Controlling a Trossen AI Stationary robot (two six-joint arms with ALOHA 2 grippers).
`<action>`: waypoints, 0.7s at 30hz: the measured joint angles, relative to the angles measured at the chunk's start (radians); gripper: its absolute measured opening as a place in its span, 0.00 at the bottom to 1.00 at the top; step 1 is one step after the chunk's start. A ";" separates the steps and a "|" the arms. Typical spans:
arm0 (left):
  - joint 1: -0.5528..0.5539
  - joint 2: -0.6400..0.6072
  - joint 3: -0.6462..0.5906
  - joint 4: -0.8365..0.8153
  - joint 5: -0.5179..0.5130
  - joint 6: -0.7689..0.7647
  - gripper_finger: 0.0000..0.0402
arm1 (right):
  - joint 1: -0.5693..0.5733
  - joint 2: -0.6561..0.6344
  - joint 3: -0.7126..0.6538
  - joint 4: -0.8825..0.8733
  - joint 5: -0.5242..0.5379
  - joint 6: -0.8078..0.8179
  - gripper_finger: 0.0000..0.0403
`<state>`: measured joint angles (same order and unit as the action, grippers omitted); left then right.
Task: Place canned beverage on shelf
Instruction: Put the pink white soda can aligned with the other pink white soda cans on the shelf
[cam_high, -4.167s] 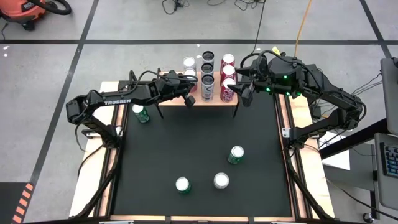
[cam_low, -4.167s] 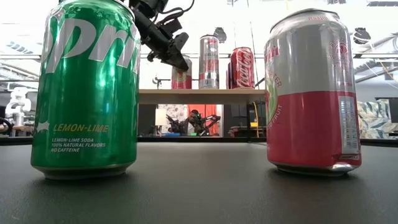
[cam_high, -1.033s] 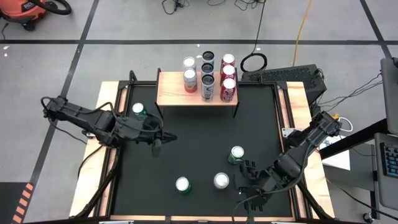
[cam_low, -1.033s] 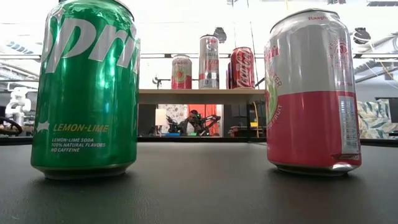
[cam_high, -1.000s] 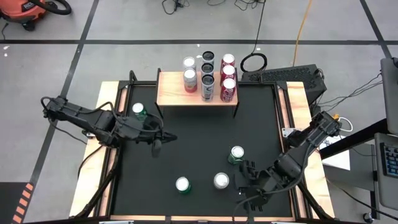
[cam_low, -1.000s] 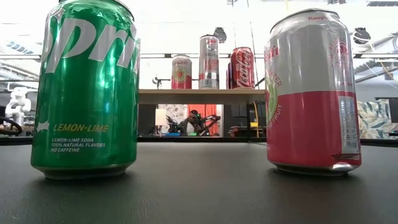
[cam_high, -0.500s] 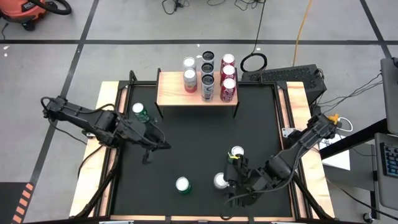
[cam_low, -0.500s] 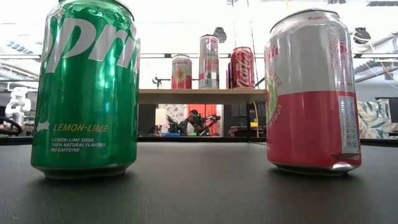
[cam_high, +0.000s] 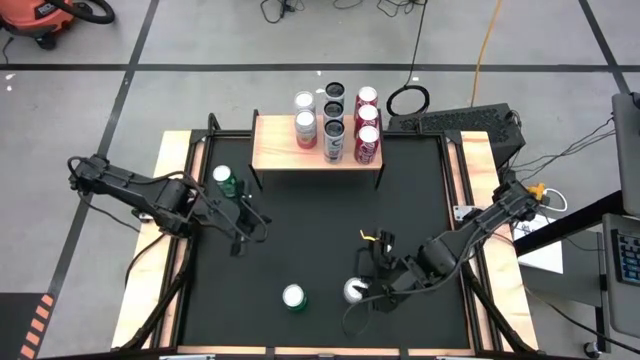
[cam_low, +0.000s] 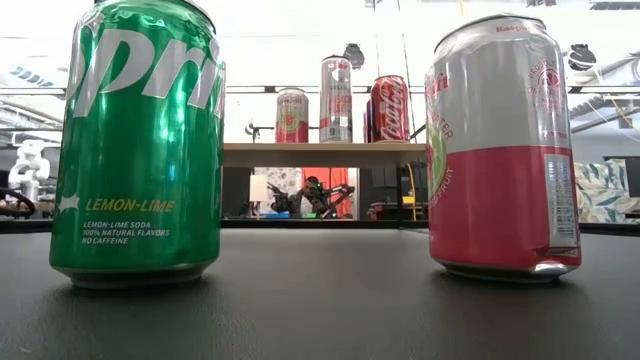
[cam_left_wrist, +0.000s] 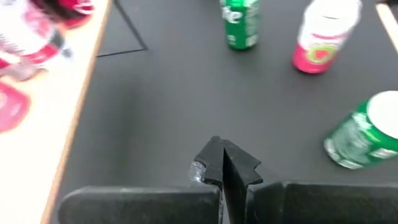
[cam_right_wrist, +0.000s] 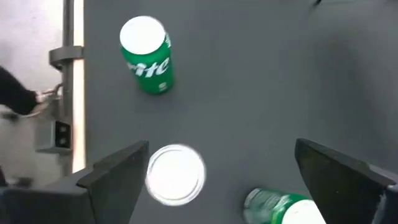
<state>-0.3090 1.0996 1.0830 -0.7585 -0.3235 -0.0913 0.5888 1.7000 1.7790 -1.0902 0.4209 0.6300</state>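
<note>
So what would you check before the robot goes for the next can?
1. Right gripper open: ok, fingers spread wide.
2. Can lined up: ok, the silver-topped can sits between the fingers, close to one side.
3. That can upright: ok.
4. Neighbour clear: not ok, a green can stands close by.
5. Room on the shelf: ok, bare wood beside the eight cans.
6. Left gripper out of the way: ok, shut, across the table.
7. Gripper height over the can: cannot tell.

Cans (cam_high: 329, 122) on shelf (cam_high: 275, 148); table (cam_high: 310, 230)
</note>
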 joint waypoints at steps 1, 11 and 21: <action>0.000 0.000 0.000 0.000 -0.013 -0.013 0.00 | 0.001 0.000 0.000 0.001 0.002 -0.018 0.94; -0.040 0.000 0.000 0.007 -0.021 -0.140 0.00 | 0.092 0.000 -0.112 0.034 0.098 0.128 0.94; -0.122 0.036 -0.001 0.031 -0.037 -0.225 0.00 | 0.207 0.001 -0.393 0.514 0.309 0.290 0.94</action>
<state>-0.4309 1.1357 1.0824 -0.7273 -0.3600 -0.3166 0.7961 1.7008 1.3858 -0.5767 0.7302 0.9200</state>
